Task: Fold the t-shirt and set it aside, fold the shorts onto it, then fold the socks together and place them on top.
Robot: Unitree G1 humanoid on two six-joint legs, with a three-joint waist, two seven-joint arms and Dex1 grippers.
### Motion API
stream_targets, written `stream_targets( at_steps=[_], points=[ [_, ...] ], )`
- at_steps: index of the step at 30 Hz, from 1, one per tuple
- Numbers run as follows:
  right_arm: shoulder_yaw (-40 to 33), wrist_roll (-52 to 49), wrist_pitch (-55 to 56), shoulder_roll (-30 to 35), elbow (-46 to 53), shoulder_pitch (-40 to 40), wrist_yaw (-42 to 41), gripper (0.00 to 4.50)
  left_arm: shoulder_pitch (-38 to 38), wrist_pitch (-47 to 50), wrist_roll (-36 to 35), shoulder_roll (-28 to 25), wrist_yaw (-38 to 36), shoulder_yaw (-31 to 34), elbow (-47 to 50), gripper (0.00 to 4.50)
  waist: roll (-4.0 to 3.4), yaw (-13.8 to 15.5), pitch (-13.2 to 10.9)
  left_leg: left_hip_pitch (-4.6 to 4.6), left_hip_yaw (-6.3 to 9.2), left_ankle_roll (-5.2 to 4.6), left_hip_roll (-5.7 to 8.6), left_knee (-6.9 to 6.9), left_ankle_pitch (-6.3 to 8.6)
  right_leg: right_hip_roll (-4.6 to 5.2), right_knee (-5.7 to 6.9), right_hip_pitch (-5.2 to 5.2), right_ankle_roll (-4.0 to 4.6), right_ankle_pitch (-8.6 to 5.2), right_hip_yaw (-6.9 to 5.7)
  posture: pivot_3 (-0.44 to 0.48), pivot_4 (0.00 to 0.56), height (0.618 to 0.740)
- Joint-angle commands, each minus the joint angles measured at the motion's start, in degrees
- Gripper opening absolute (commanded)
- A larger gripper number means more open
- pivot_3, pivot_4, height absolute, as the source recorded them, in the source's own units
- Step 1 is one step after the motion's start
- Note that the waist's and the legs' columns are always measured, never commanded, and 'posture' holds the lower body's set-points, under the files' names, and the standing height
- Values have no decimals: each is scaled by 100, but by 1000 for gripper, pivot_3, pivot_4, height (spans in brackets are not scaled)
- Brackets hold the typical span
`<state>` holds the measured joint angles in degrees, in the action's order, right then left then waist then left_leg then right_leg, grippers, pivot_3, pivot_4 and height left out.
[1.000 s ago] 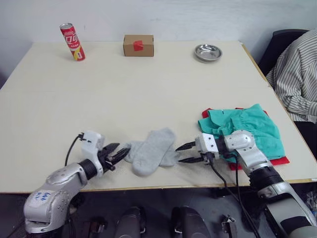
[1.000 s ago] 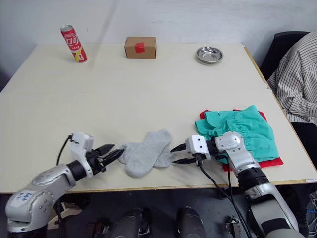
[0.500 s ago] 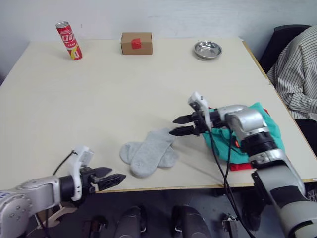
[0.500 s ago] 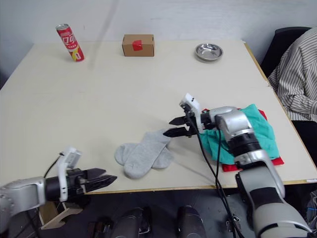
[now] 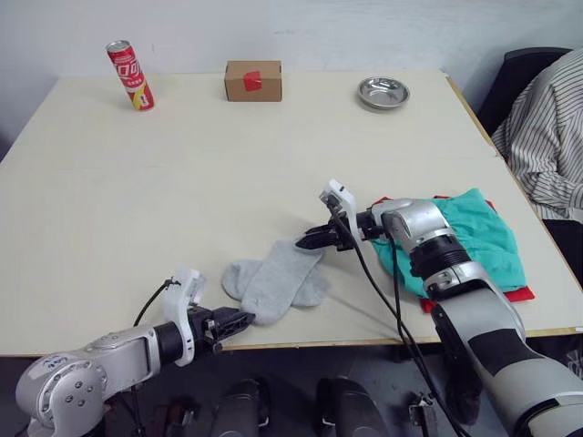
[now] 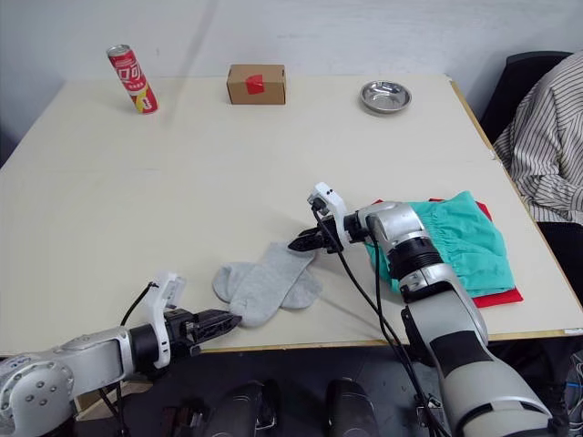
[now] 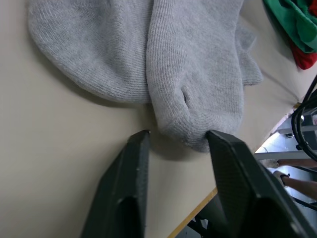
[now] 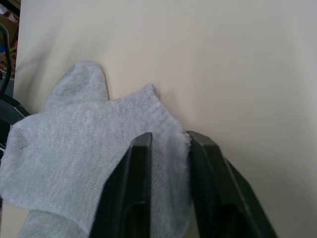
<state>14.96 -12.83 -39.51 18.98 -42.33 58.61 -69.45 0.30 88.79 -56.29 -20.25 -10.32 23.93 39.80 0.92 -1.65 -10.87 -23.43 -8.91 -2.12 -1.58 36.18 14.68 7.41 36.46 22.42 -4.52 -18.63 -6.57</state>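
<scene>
From the head view, your socks (image 5: 273, 280) lie overlapped near the table's (image 5: 182, 182) front edge, well left of the shorts (image 5: 474, 238), which sit folded on the t-shirt (image 5: 519, 294). Your right gripper (image 5: 314, 240) meets the socks' far cuff; your left gripper (image 5: 239, 320) sits at their near toe.

In the left wrist view, your fingers (image 7: 124, 188) stand apart, straddling the toe without gripping it.

In the right wrist view, your fingers (image 8: 134, 163) are closing on the cuff edge. That bite looks thin: lift quickly and I'd expect only one sock to rise, or the cuff to slip free.
</scene>
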Motion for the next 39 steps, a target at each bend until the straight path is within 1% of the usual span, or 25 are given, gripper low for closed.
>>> stream_targets(
  at_steps=[1, 3, 6, 9, 11, 12, 13, 14, 17, 20, 22, 24, 27, 31, 36, 39],
  points=[
    [-271, -110, 144, 45, 500, -161, 27, 0, 145, -239, 23, 67, -42, -122, -8, 674, 0, 2, 0, 0, 0, 1, -1, 0, 0, 0, -1, 0, 0, 0, 0, 0, 150, 740],
    [-432, -223, 57, 119, 825, -296, 42, 0, 178, -381, -110, 10, -166, -29, 30, 22, 0, -2, 0, -2, 0, 1, -1, 0, 1, -1, 0, 3, 0, 0, 0, 0, 150, 740],
    [-797, -605, -215, 306, 1702, -695, -12, 0, 186, -904, -167, -353, -541, 282, 89, 22, 0, 0, -1, -6, 0, 5, -5, -1, 1, -4, -1, 8, 1, 0, -1, 0, 150, 740],
    [-987, -841, -488, 489, 2492, -1096, 92, 0, 206, -1177, -523, -890, -1105, 591, 45, 22, 0, 0, 0, -7, 1, 10, -8, -4, 2, -4, -2, 11, 3, -2, -1, 0, 150, 740],
    [-1146, -1086, -782, 686, 3187, -1458, 143, 0, 275, -1336, -745, -1464, -1691, 872, -80, 22, 0, 0, -1, -7, 0, 11, -8, -10, 3, -3, -6, 13, 4, -2, 0, 0, 150, 740],
    [-1291, -1257, -947, 796, 3594, -1696, 203, 0, 273, -1558, -696, -1786, -2102, 966, -251, 22, 0, -1, -1, -8, 0, 14, -9, -12, 4, -4, -9, 14, 5, -3, 0, 0, 150, 740],
    [-1464, -1432, -1085, 846, 3994, -1948, 324, 0, 258, -1854, -518, -2101, -2519, 926, -421, 22, -2, 4, -2, -7, 0, 16, -8, -18, 5, -3, -14, 15, 7, -4, 2, 0, 150, 740],
    [-1583, -1567, -1197, 871, 4291, -2126, 444, 0, 278, -2095, -389, -2309, -2810, 884, -532, 22, -2, 5, -2, -8, 0, 18, -8, -23, 6, -3, -18, 19, 10, -5, 1, 0, 150, 740],
    [-1884, -1936, -1410, 746, 5200, -2761, 918, 0, 99, -2491, -95, -2849, -3419, 415, -1017, 22, -5, 5, -3, -7, 0, 25, -8, -39, 9, -4, -35, 19, 12, -7, 1, 0, 150, 740],
    [-2113, -2113, -1118, 321, 6047, -3637, 1608, 0, -597, -2601, 148, -3338, -4157, -372, -2033, 22, -3, 11, -2, -5, -3, 30, -7, -65, 9, -4, -52, 22, 13, -7, 3, 0, 150, 740],
    [-2151, -2077, -925, 81, 6320, -4007, 2022, 0, -1002, -2496, 204, -3569, -4550, -799, -2547, 22, -2, 14, -2, -5, -4, 39, -7, -83, 5, -8, -58, 27, 16, -8, 1, 0, 150, 740],
    [-1979, -1929, -653, -26, 6524, -4353, 2238, 0, -1447, -2496, 385, -3742, -4943, -1269, -3062, 22, -5, 3, -4, -14, -15, 40, -6, -95, 3, -10, -60, 43, 17, -9, 8, 0, 150, 740],
    [-1721, -1769, -312, -147, 6682, -4741, 2542, 0, -2036, -2582, 756, -3838, -5371, -1930, -3633, 22, -5, -25, -4, -15, -36, 33, -7, -97, 1, -19, -59, 51, 14, -8, 19, 0, 150, 740],
    [-1237, -1516, 59, -32, 6875, -5130, 2651, 0, -2621, -2717, 1245, -3883, -5881, -2622, -4201, 22, -3, -22, -4, -12, -46, 15, -14, -95, -15, -35, -52, 55, 14, -8, 25, 0, 150, 740],
    [-1101, -1528, 226, -62, 6993, -5320, 2866, 0, -3061, -2907, 1670, -3831, -6205, -2961, -4690, 22, 0, -13, -4, -11, -49, 19, -20, -78, -17, -39, -37, 61, 14, -8, 38, 0, 150, 740],
    [-1047, -1457, 364, -56, 6935, -5372, 2993, 0, -3188, -3073, 1923, -3780, -6359, -3110, -4895, 22, 0, -7, -4, -13, -49, 22, -20, -64, -15, -35, -26, 62, 14, -8, 38, 0, 150, 740]
  ],
)
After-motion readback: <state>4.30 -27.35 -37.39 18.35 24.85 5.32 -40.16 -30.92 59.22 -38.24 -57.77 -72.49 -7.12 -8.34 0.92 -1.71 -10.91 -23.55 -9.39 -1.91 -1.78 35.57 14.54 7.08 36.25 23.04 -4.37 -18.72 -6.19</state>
